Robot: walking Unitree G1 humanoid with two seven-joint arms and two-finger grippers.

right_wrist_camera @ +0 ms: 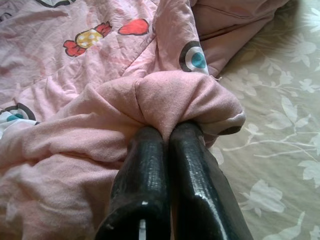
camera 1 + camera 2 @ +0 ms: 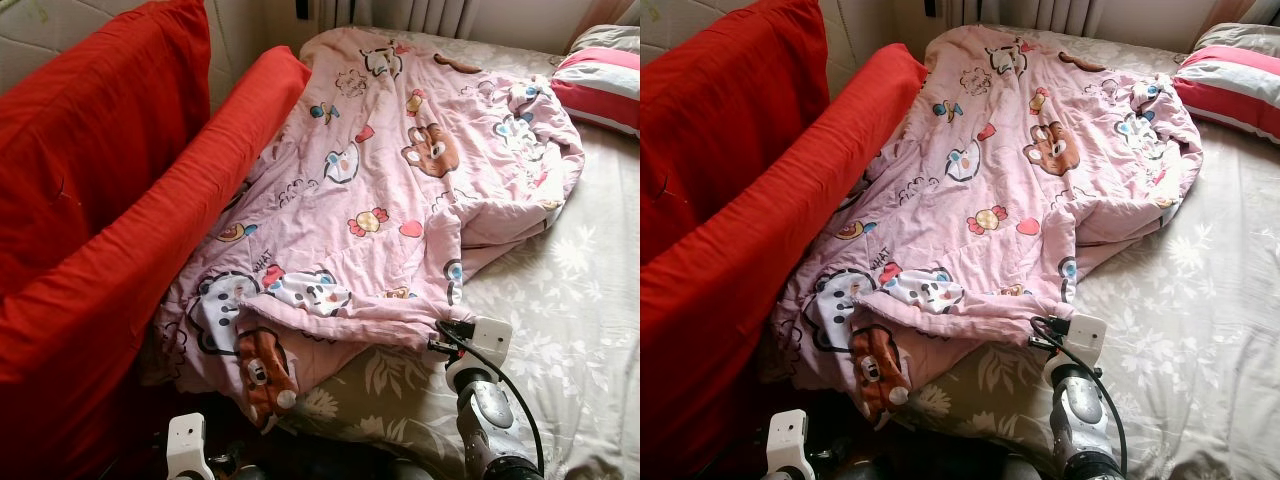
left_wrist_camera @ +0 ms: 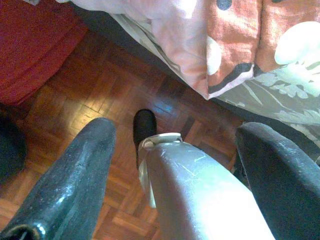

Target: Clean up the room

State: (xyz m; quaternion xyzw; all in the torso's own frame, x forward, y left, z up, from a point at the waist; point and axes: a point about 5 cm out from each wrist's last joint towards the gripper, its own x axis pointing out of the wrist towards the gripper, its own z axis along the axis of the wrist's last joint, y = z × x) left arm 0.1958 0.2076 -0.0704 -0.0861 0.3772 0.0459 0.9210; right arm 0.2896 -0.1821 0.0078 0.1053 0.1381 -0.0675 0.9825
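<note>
A pink blanket (image 2: 400, 170) with bears, candies and hearts on it is spread across a bed. It lies on a grey sheet with white leaves (image 2: 570, 300). The blanket is bunched and wrinkled, and it runs from the 12 o'clock end of the bed down to about 7 o'clock, where one corner hangs over the edge. A striped red and white pillow (image 2: 600, 85) is seen at 2 o'clock, just beside the blanket's far corner. Two big red cushions (image 2: 110, 200) are leaned against the wall at 9 o'clock, and the blanket's side is pushed up against the lower one.

The right gripper (image 1: 167, 132) is held at the blanket's near edge, at about 5 o'clock in the head views. Its two black fingers (image 1: 192, 170) are pressed close together, and a fold of the pink blanket is pinched between the tips. The cloth is puffed up in a lump just past the fingertips.

The left gripper (image 3: 172, 145) is hung low beside the bed at 7 o'clock, over a brown wooden floor (image 3: 100, 85). Its fingers (image 3: 75, 175) are spread wide apart and nothing is held between them. The hanging blanket corner and the sheet's edge are seen above it in the left wrist view, apart from the fingers
</note>
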